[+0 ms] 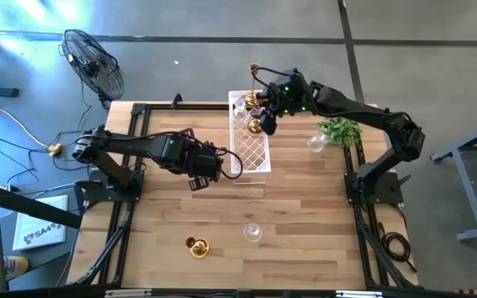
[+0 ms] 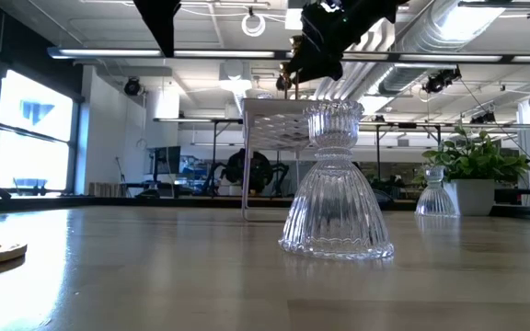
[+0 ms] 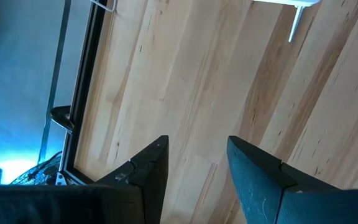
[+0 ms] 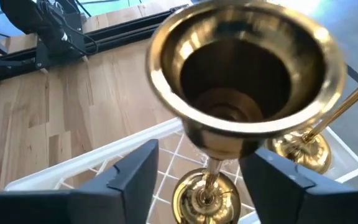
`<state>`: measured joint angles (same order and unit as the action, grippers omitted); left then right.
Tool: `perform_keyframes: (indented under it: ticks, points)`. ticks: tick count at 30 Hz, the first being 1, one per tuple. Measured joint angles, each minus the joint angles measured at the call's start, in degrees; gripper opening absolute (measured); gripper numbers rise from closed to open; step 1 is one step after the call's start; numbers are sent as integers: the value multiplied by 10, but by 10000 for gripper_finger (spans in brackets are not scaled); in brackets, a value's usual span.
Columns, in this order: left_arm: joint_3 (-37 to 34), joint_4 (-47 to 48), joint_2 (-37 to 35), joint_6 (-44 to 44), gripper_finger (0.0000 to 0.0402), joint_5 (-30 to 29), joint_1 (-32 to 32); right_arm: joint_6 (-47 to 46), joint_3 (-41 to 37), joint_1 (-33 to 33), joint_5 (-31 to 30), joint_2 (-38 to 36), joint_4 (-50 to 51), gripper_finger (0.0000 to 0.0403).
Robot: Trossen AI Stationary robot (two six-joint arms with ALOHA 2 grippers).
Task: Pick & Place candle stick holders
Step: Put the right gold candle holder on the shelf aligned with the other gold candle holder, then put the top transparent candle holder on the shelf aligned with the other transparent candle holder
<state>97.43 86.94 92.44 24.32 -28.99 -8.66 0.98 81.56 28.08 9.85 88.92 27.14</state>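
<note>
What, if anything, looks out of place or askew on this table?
Nothing plainly. The glass holders stand upright. In the white tray, the tall gold holder has a stem that looks slanted, perhaps only the camera's angle.

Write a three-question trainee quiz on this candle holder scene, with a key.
1. True or false: the left pincer holds a glass holder.
2. Over what does the right pincer hover? A) white lattice tray B) green plant C) fan
3. Which holder on the near table lies closest to the gold squat holder?

Key:
1. False; its fingers are apart over bare wood, holding nothing.
2. A; it is over the white lattice tray, its fingers either side of a tall gold holder standing there.
3. The clear glass holder.
</note>
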Motion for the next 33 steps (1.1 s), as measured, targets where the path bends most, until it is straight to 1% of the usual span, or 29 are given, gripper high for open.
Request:
perform_keyframes:
  ticks: [5, 10, 18, 22, 25, 30, 33]
  points:
    - [0, 0, 0, 0, 156, 0, 0, -8, 0, 0, -5, 0, 22, 242]
    - [0, 0, 0, 0, 156, 0, 0, 6, 0, 0, -35, -12, 50, 250]
    - [0, 1, 0, 0, 156, 0, 0, 14, 0, -1, -12, -51, 81, 250]
    - [0, 5, 0, 0, 156, 0, 0, 14, 0, -4, -11, -78, 132, 250]
    - [0, 21, 0, 0, 156, 13, 0, 14, 0, -13, -12, -102, 180, 250]
    - [0, 31, 0, 13, 156, 27, 0, 1, 0, -35, -13, -136, 279, 250]
    - [0, 31, 0, 13, 156, 27, 0, -23, 0, -46, -37, -146, 346, 250]
